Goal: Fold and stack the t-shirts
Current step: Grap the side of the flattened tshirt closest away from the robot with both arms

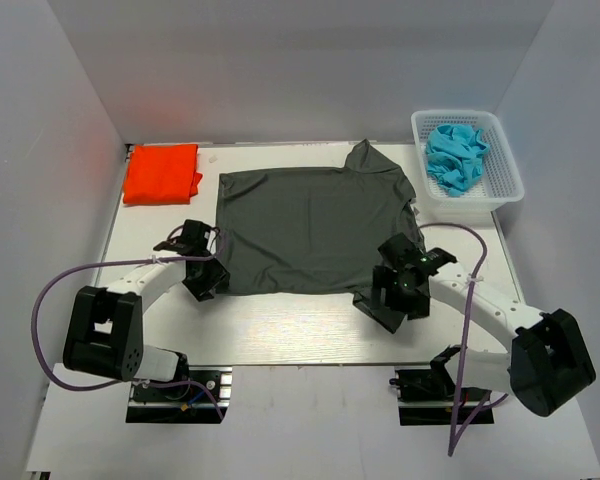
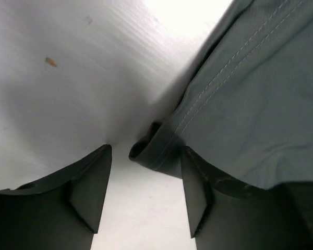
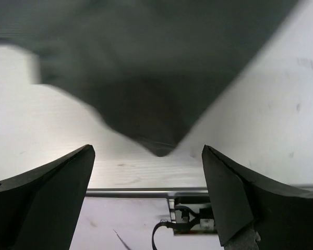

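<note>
Left fingers (image 1: 208,278) and right fingers (image 1: 385,300) stand open, empty, at the 7 and 5 o'clock corners of the charcoal t-shirt (image 1: 315,230) on the worktop (image 1: 280,330). We judge it limp: pinch hemmed corners.

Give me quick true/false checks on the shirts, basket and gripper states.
1. The dark charcoal-grey cotton t-shirt lies spread flat on the table. True.
2. The bright orange-red t-shirt sits on it. False: it lies folded, apart, at the far left.
3. The left gripper is open at the grey hem corner. True.
4. The right gripper is shut. False: it is open.
5. The white plastic basket is empty. False: it holds blue cloth.
</note>
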`<state>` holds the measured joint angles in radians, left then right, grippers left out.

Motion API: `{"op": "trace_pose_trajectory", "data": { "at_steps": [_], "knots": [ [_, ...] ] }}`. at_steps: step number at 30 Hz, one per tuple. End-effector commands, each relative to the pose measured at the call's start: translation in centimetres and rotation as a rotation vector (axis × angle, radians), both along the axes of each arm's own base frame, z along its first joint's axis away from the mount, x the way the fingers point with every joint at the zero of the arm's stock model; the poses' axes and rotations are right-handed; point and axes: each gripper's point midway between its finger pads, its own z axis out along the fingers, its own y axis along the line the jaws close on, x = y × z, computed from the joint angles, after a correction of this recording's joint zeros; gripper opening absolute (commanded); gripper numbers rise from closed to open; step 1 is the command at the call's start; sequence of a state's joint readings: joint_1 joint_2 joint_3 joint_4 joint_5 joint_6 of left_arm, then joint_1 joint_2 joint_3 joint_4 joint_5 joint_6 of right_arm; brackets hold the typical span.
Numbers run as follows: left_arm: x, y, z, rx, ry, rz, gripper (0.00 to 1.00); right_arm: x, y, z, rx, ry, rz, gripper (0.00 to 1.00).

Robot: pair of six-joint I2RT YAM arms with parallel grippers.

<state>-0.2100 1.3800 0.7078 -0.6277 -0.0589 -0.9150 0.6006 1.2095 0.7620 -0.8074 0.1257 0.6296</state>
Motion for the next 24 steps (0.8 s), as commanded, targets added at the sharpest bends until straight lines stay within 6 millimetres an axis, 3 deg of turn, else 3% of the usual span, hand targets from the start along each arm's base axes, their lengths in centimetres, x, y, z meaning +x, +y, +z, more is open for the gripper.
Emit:
{"op": "trace_pose_trajectory", "data": {
  "at_steps": [1,2,7,8,10,12,14,16,17,20,24],
  "knots": [
    [1.0,0.2,-0.1,-0.015,-0.031,0.026,0.59,-1.3,-2.3,-1.0,-0.032,0.053,-0.197,0.89],
    [0.7,0.2,-0.4,-0.013,-0.022,0.026,0.50,-1.2,-2.2,-1.4,-0.016,0.050,-0.204,0.89],
    [0.2,0.4,-0.9,-0.016,-0.010,0.024,0.27,-1.9,-3.1,-2.8,0.000,0.083,-0.292,0.84],
    [0.5,0.6,-0.8,-0.018,-0.020,0.033,0.24,-2.6,-3.5,-3.6,-0.011,0.103,-0.297,0.84],
    [0.4,0.4,-1.1,-0.024,-0.007,0.030,0.20,-2.0,-3.1,-4.1,0.021,0.084,-0.282,0.82],
    [0.3,0.5,-1.3,-0.022,0.004,0.030,0.09,-1.7,-1.8,-4.5,0.090,0.090,-0.241,0.75],
    [-0.1,0.5,-1.6,-0.018,0.025,0.030,0.00,-2.0,-1.7,-5.0,0.084,0.123,-0.216,0.63],
    [0.0,0.9,-1.6,-0.010,0.023,0.042,0.00,-1.8,-1.7,-5.1,0.079,0.122,-0.200,0.60],
    [-0.3,1.0,-1.7,-0.008,0.034,0.042,0.00,-1.9,-1.8,-5.3,0.072,0.128,-0.200,0.52],
    [-0.5,1.0,-1.4,-0.008,0.035,0.042,0.00,-2.3,-1.0,-5.2,0.117,0.152,-0.169,0.02],
    [-1.1,1.5,-0.6,0.013,0.027,0.040,0.00,-3.5,0.2,-4.3,0.204,0.175,-0.124,0.00]
  ]
}}
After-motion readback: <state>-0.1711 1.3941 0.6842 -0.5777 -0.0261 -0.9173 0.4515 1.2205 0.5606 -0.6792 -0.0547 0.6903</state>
